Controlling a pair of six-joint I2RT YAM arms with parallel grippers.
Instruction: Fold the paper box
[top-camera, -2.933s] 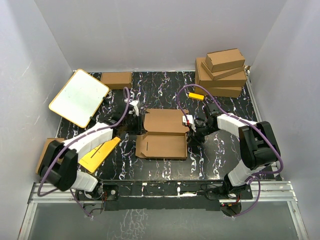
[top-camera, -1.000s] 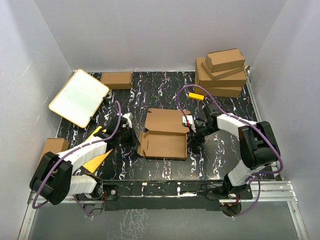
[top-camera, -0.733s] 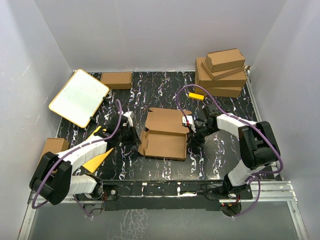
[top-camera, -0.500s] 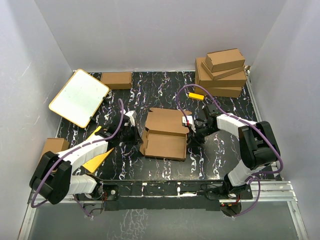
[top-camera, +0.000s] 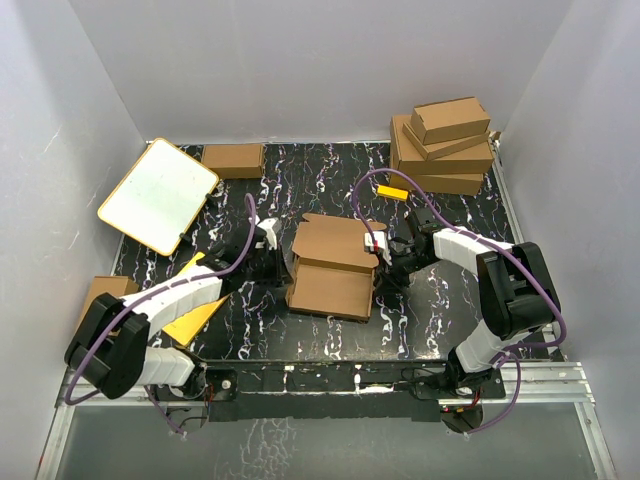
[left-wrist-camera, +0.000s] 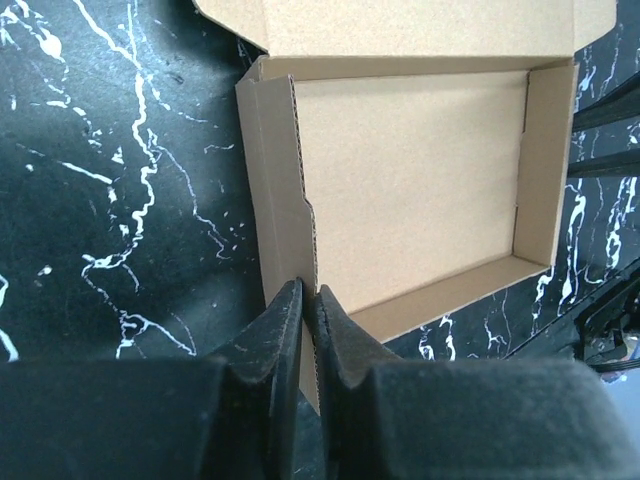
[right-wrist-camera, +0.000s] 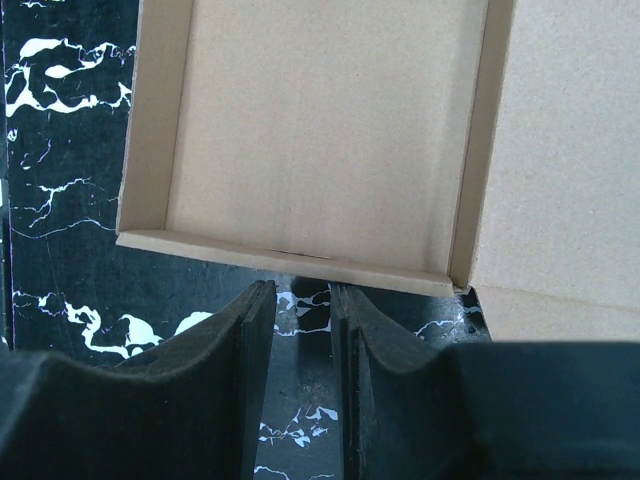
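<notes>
Top external: paper box (top-camera: 330, 290) sits in the middle of the table (top-camera: 420, 320). Tray part has its walls up, lid flap (top-camera: 335, 240) lies out flat twd the far edge. Left gripper (top-camera: 280, 265) is in at the box's left wall. Right gripper (top-camera: 381, 262) is low by the right wall.

Left wrist cam: fingers (left-wrist-camera: 280, 330) pressed together, w/ the corrugated side wall running straight into the slit btwn them, so it's clamped on that wall. Inside of the tray is bare brown card.

Right wrist cam: jaws stand a bit apart, black marbled tabletop showing in the gap. Tips sit just short of the box's near wall, not touching as far as I can tell. Nothing held.

Elsewhere:
- White board w/ orange rim (top-camera: 160, 195) is tilted at the far-left corner.
- Yellow card (top-camera: 198, 315) is by the left edge, partly under the left arm.
- Stack of brown boxes (top-camera: 445, 145) is at the far-right corner.
- One small brown box (top-camera: 232, 158) lies along the far edge.
</notes>
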